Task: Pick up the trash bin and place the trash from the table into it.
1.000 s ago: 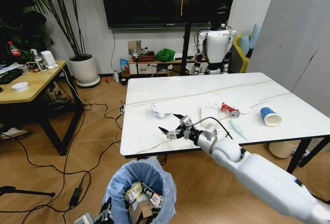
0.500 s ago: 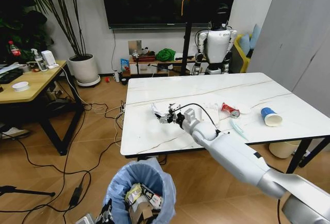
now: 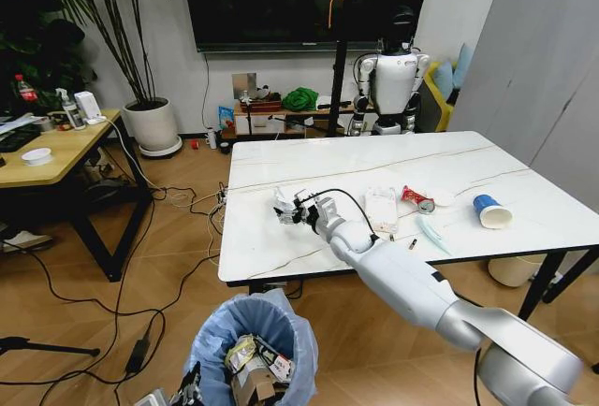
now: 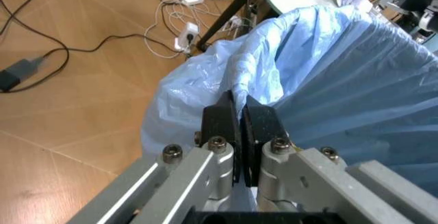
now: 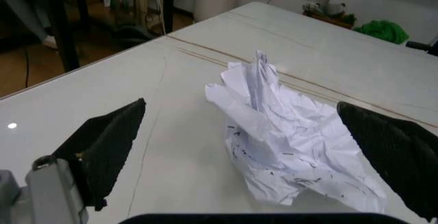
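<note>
- The right gripper (image 3: 292, 210), jaws wide, has moved forward and is now framing the crumpled white paper (image 5: 287, 142).
- The left gripper (image 4: 239, 126) is pinching the trash bin (image 3: 255, 331) liner.

Crumpled white paper (image 5: 294, 147) on the glossy, marble-look table (image 3: 374, 167); crinkly blue plastic bag (image 4: 329, 80) lining the bin; wood floor (image 3: 168, 266).

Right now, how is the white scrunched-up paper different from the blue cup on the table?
The crumpled white paper is white with dark marks and squashed out of shape; the blue-and-white paper cup keeps its round form and lies on its side. The paper lies between the open fingers of the right gripper, while the cup lies far off near the table's right edge, with nothing around it. Both lie on the marble top, not yet in the trash bin.
</note>
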Controlling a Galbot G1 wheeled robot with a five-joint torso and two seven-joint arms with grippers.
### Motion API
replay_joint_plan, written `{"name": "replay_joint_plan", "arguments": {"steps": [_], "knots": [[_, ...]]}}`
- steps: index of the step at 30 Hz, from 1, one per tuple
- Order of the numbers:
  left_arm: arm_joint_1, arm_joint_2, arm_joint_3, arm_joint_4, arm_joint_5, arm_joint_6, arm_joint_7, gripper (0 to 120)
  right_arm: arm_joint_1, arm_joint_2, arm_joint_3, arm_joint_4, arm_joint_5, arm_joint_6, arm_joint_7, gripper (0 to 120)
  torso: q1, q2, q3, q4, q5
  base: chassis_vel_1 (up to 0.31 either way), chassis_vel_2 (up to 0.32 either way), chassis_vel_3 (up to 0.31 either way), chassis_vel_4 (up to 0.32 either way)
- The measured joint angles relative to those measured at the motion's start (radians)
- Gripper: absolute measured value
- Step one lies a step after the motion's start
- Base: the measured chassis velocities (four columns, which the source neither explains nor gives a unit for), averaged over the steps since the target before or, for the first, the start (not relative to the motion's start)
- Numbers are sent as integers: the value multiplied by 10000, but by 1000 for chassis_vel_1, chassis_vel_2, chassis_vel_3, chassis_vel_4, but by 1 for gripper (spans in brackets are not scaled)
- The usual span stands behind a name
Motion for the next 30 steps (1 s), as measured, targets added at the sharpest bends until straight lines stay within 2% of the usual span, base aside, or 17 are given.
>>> {"name": "replay_joint_plan", "arguments": {"steps": [19,27,30], "knots": [[-52,8,-37,-50,-47,-20,12,0,389,884,290,-1936,-381,172,-203,100,-2,0,0,0,2,0,0,0,0],[-38,-31,-56,-49,-21,-25,12,0,447,1110,258,-2283,-496,245,-323,100,-2,0,0,0,3,0,0,0,0],[-33,-42,-68,-59,-18,-27,14,0,447,1184,192,-2418,-519,291,-421,94,-2,0,0,1,3,0,0,0,0]]}}
